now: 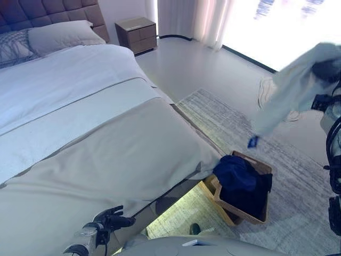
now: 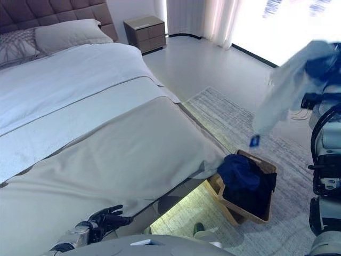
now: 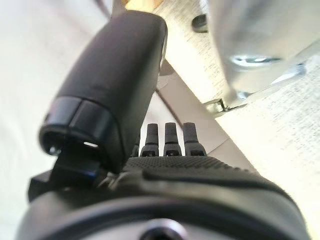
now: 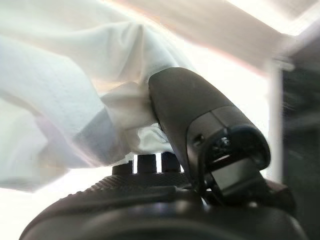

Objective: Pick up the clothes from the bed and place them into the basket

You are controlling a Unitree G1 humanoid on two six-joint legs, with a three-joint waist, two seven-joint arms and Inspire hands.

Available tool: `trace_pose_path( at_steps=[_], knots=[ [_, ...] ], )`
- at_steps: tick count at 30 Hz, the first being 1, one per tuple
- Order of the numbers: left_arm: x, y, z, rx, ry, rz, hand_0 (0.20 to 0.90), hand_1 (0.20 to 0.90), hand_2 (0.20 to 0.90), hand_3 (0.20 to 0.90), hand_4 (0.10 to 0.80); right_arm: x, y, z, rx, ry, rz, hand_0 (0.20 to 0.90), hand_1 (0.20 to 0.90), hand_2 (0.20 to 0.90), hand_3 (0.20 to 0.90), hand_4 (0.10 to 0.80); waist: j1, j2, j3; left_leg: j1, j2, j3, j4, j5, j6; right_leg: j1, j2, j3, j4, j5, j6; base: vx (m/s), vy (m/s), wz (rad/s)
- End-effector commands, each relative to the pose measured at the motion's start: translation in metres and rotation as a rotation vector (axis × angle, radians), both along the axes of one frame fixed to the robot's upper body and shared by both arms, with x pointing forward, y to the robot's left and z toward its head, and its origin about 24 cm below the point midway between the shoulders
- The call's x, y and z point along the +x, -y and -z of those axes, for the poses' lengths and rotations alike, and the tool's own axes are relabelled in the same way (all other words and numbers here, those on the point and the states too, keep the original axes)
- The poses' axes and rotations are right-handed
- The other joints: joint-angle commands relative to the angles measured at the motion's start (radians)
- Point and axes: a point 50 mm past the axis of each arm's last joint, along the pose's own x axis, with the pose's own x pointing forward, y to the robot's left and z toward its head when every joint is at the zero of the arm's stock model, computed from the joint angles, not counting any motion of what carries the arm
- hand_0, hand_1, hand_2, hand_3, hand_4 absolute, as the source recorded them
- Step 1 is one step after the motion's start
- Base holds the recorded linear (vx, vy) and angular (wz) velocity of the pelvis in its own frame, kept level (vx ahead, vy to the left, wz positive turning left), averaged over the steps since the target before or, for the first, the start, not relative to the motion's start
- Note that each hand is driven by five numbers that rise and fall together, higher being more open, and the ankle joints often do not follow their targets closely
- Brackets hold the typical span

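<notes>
My right hand (image 1: 326, 69) is raised at the right, shut on a pale light-blue garment (image 1: 290, 88) that hangs down from it in the air, with a small blue tag at its lower end. In the right wrist view the thumb (image 4: 192, 120) presses the pale cloth (image 4: 75, 95) against the fingers. The wooden basket (image 1: 262, 166) stands on the rug beside the bed, below and left of the hanging garment, with dark blue clothes (image 1: 238, 178) in it. My left hand (image 1: 111, 220) hangs low at the bed's near edge, fingers straight, empty. The bed (image 1: 80, 133) has no loose clothes on it.
The bed has a white sheet, a beige cover and pillows (image 1: 64, 34) at the head. A wooden nightstand (image 1: 137, 34) stands at the back by curtains. A grey rug (image 1: 240, 128) lies under the basket. The tip of my foot (image 1: 195, 229) shows near the bed's lit underside.
</notes>
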Motion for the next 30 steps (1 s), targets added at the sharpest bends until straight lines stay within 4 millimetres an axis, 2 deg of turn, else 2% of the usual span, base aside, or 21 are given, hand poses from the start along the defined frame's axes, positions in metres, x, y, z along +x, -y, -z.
trace_pose_path(
  at_steps=[1, 4, 10, 11, 12, 13, 19, 21, 25, 30],
  knots=[
    [0.010, -0.010, -0.006, 0.052, -0.003, 0.094, 0.900, 0.900, 0.900, 0.900, 0.800, 0.004, -0.001, -0.055, -0.186, 0.097, -0.017, 0.300, 0.300, 0.300, 0.200, 0.100, 0.047, -0.017, -0.043, 0.012, -0.072, -0.043, 0.023, -0.127, 0.048, 0.003, 0.024, -0.098, 0.026, -0.052, -0.020, -0.051, -0.107, -0.06],
    [0.021, -0.006, -0.008, 0.048, 0.031, 0.106, 0.900, 0.900, 0.900, 0.900, 0.800, 0.007, 0.006, -0.047, -0.193, 0.026, 0.021, 0.300, 0.300, 0.300, 0.200, 0.100, 0.050, -0.005, -0.016, -0.013, -0.071, -0.044, 0.031, -0.121, 0.045, -0.017, 0.027, -0.101, 0.021, -0.044, -0.022, -0.073, -0.112, 0.00],
    [0.041, -0.001, -0.016, 0.045, 0.107, 0.111, 0.900, 0.900, 0.900, 0.900, 0.800, 0.010, 0.016, -0.012, -0.164, -0.164, 0.102, 0.300, 0.300, 0.300, 0.200, 0.100, 0.053, 0.028, 0.050, -0.082, -0.066, -0.061, 0.042, -0.100, 0.034, -0.074, 0.026, -0.109, 0.019, -0.035, -0.030, -0.109, -0.113, 0.10],
    [0.046, -0.001, -0.019, 0.043, 0.128, 0.106, 0.900, 0.900, 0.900, 0.900, 0.800, 0.009, 0.019, -0.004, -0.154, -0.206, 0.121, 0.359, 0.359, 0.359, 0.269, 0.169, 0.052, 0.035, 0.068, -0.097, -0.066, -0.067, 0.046, -0.095, 0.032, -0.087, 0.026, -0.109, 0.021, -0.033, -0.032, -0.170, -0.091, 0.07],
    [0.051, -0.001, -0.021, 0.040, 0.149, 0.102, 0.900, 0.900, 0.900, 0.900, 0.800, 0.008, 0.022, 0.003, -0.154, -0.248, 0.145, 0.472, 0.472, 0.472, 0.400, 0.300, 0.050, 0.040, 0.084, -0.113, -0.067, -0.072, 0.049, -0.090, 0.030, -0.102, 0.027, -0.107, 0.023, -0.032, -0.035, -0.175, -0.079, 0.05],
    [0.055, 0.000, -0.023, 0.038, 0.166, 0.101, 0.900, 0.900, 0.900, 0.900, 0.800, 0.007, 0.025, 0.009, -0.146, -0.286, 0.166, 0.900, 0.900, 0.900, 0.900, 0.800, 0.051, 0.045, 0.097, -0.127, -0.067, -0.076, 0.052, -0.087, 0.028, -0.112, 0.027, -0.106, 0.024, -0.031, -0.037, -0.174, -0.078, 0.08],
    [0.074, 0.003, -0.033, 0.022, 0.241, 0.100, 0.900, 0.900, 0.900, 0.900, 0.800, -0.005, 0.040, 0.040, -0.133, -0.456, 0.278, 0.900, 0.900, 0.900, 0.900, 0.800, 0.049, 0.070, 0.164, -0.176, -0.060, -0.091, 0.063, -0.067, 0.020, -0.154, 0.033, -0.105, 0.040, -0.032, -0.048, -0.103, -0.060, 0.11],
    [0.077, 0.001, -0.036, 0.022, 0.247, 0.112, 0.900, 0.900, 0.900, 0.900, 0.800, -0.017, 0.050, 0.058, -0.159, -0.580, 0.312, 0.900, 0.900, 0.900, 0.900, 0.800, 0.050, 0.073, 0.171, -0.178, -0.057, -0.092, 0.058, -0.059, 0.017, -0.157, 0.034, -0.109, 0.043, -0.033, -0.050, -0.032, -0.031, 0.01],
    [0.074, -0.003, -0.037, 0.020, 0.241, 0.114, 0.900, 0.900, 0.900, 0.900, 0.800, -0.032, 0.054, 0.082, -0.148, -0.646, 0.308, 0.900, 0.900, 0.900, 0.900, 0.800, 0.045, 0.065, 0.164, -0.163, -0.054, -0.090, 0.056, -0.060, 0.015, -0.145, 0.034, -0.111, 0.045, -0.036, -0.049, 0.026, -0.001, 0.04],
    [0.064, -0.003, -0.032, 0.014, 0.213, 0.113, 0.900, 0.900, 0.900, 0.900, 0.800, -0.048, 0.049, 0.116, -0.091, -0.663, 0.311, 0.900, 0.900, 0.900, 0.900, 0.800, 0.034, 0.049, 0.133, -0.127, -0.053, -0.080, 0.054, -0.072, 0.015, -0.114, 0.036, -0.109, 0.046, -0.046, -0.046, 0.069, 0.030, 0.03]
  ],
)
